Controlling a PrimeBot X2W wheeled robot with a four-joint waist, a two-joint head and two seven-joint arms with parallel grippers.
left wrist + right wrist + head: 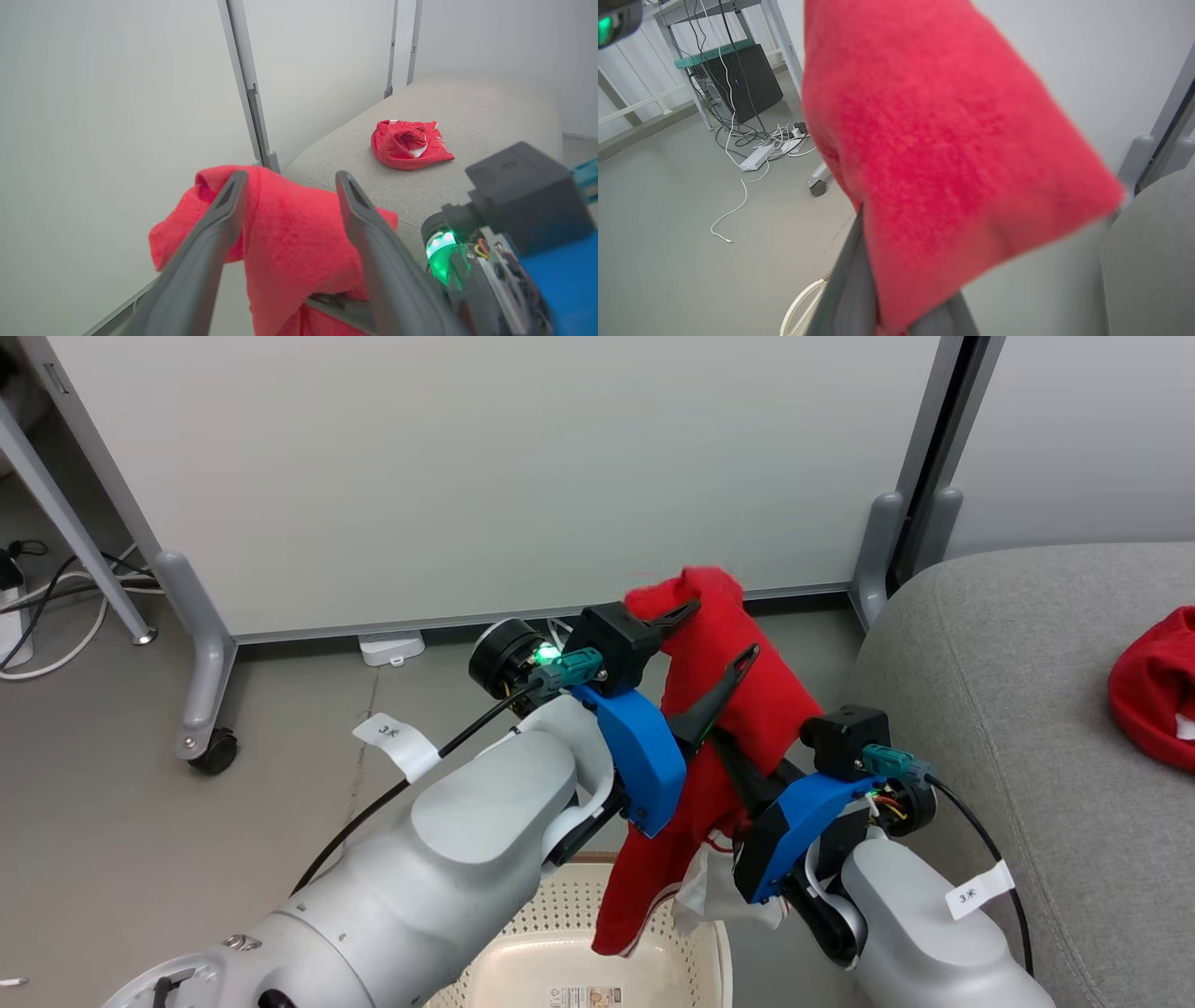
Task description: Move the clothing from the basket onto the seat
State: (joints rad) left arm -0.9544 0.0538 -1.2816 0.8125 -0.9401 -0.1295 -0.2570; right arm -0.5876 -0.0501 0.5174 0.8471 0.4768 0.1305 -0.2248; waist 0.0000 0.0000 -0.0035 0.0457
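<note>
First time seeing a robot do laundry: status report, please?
Right hand shut on red knit garment, held above basket; left hand open against it. Red-and-white garment already on sofa. Nothing blocking.

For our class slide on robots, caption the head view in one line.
Red garment hangs from right end effector above the basket; second garment lies on sofa.

Bright, even light with faint shadows. In the right wrist view, the close red cloth (952, 154) is blurred.
</note>
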